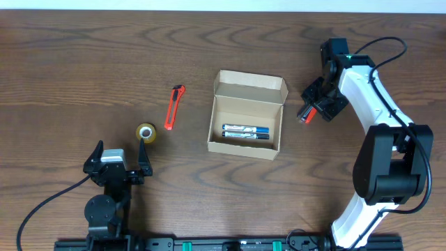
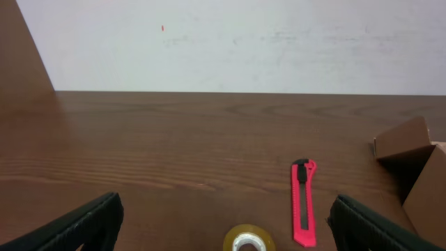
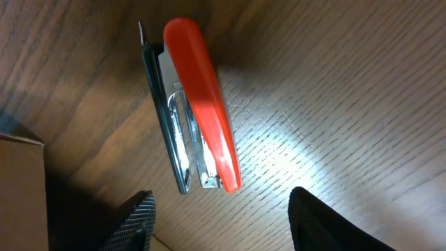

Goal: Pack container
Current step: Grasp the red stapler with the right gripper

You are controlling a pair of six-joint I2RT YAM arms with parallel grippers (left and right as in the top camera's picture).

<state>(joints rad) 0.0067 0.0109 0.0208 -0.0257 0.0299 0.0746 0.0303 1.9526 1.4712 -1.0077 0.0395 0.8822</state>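
The container [image 1: 246,115], a tan cardboard box, stands open at the table's middle with its flap lid up at the back. Two pens, one blue-and-white and one black-and-white, lie inside it. A red and metal stapler [image 1: 305,115] lies on the wood just right of the box; the right wrist view shows this stapler [image 3: 195,104] on its side. My right gripper [image 1: 319,103] hovers over it, open, and the stapler sits ahead of the fingertips with nothing between them [image 3: 223,223]. My left gripper [image 1: 117,159] rests open at the front left, empty [image 2: 226,206].
A yellowish tape roll [image 1: 146,132] lies just ahead of the left gripper, low in the left wrist view [image 2: 249,239]. A red utility knife [image 1: 174,107] lies left of the box. The box corner [image 3: 21,188] is close to the right gripper's left finger.
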